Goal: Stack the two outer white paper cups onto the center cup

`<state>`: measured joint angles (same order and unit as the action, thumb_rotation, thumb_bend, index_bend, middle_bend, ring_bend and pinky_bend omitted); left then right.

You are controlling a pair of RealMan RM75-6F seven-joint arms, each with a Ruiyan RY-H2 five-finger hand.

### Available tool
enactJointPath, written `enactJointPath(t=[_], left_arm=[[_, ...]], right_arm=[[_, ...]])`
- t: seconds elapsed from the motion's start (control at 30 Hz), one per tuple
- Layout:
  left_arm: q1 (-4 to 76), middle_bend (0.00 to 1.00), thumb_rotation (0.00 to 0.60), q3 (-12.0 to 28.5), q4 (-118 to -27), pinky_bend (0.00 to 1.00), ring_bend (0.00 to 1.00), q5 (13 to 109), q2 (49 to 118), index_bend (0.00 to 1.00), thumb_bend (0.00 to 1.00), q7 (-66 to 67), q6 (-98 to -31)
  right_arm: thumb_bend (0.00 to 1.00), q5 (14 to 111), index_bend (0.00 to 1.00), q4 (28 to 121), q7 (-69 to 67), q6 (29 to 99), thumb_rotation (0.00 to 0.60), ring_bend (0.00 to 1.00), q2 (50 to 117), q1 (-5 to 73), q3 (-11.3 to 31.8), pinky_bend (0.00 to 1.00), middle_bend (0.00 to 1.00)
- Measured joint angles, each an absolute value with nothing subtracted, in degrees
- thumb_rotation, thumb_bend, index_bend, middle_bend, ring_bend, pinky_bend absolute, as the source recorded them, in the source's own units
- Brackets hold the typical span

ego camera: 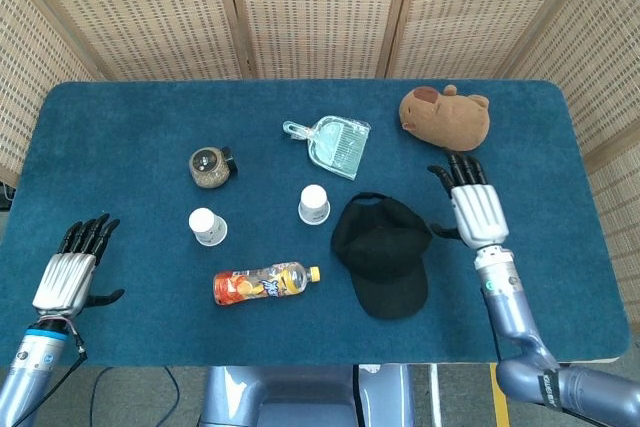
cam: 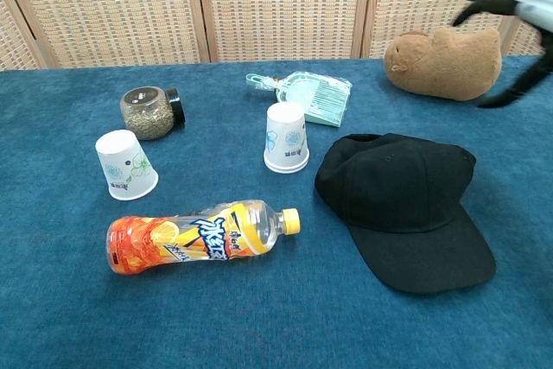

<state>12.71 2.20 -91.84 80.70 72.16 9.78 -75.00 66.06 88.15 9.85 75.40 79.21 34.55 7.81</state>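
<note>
Two upside-down white paper cups stand nested as one stack (ego camera: 314, 204) (cam: 287, 136) in the middle of the blue table. A third white cup (ego camera: 207, 226) (cam: 126, 164) stands upside down to its left, alone. My right hand (ego camera: 474, 204) (cam: 511, 6) hovers open at the right, past the black cap, holding nothing. At the table's near left corner my left hand (ego camera: 69, 272) is open and empty, far from the cups; the chest view does not show it.
A black cap (ego camera: 382, 250) (cam: 406, 199) lies right of the stack. An orange drink bottle (ego camera: 262, 283) (cam: 197, 234) lies in front. A glass jar (ego camera: 211, 167) (cam: 151, 111), a green dustpan (ego camera: 336, 144) (cam: 313, 96) and a brown plush toy (ego camera: 446, 117) (cam: 445, 61) sit further back.
</note>
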Motion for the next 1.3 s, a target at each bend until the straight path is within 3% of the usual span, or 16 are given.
enactJointPath(t=[0.3,0.5,0.63,0.8,1.07,1.3], left_arm=[[12.9,0.0,0.6,1.6,-92.6,0.0,0.0,80.9,72.4,0.0,0.05,9.7,-74.1],[15.0,0.0,0.6,2.3,-93.9,0.0,0.0,80.2,71.5,0.0,0.18,8.9,-70.9],[17.3,0.0,0.6,4.2,-95.6,0.0,0.0,78.9,70.2,0.01,0.24,9.4,-68.6],[20.8,0.0,0.6,6.9,-97.7,0.0,0.0,76.9,68.5,0.1,0.3,10.4,-65.2],[29.0,0.0,0.6,10.6,-97.8,0.0,0.0,67.9,69.0,0.24,0.31,16.6,-56.1],[34.8,0.0,0.6,11.5,-95.2,0.0,0.0,59.0,72.3,0.23,0.3,23.2,-51.4]], right_arm=[[0.15,72.4,0.21,82.4,1.3,81.9,0.6,0.0,78.1,25.9,3.4,0.0,0.0],[0.15,76.3,0.21,80.8,-4.1,85.4,0.6,0.0,77.6,21.3,2.2,0.0,0.0],[0.15,78.3,0.21,80.8,-5.0,86.9,0.6,0.0,77.1,19.7,2.3,0.0,0.0],[0.15,78.9,0.21,81.1,-5.8,86.7,0.6,0.0,76.8,19.0,3.2,0.0,0.0],[0.15,79.6,0.21,80.8,-6.2,85.1,0.6,0.0,76.8,18.2,4.3,0.0,0.0],[0.15,79.8,0.21,80.4,-7.3,84.2,0.6,0.0,76.6,17.6,5.4,0.0,0.0]])
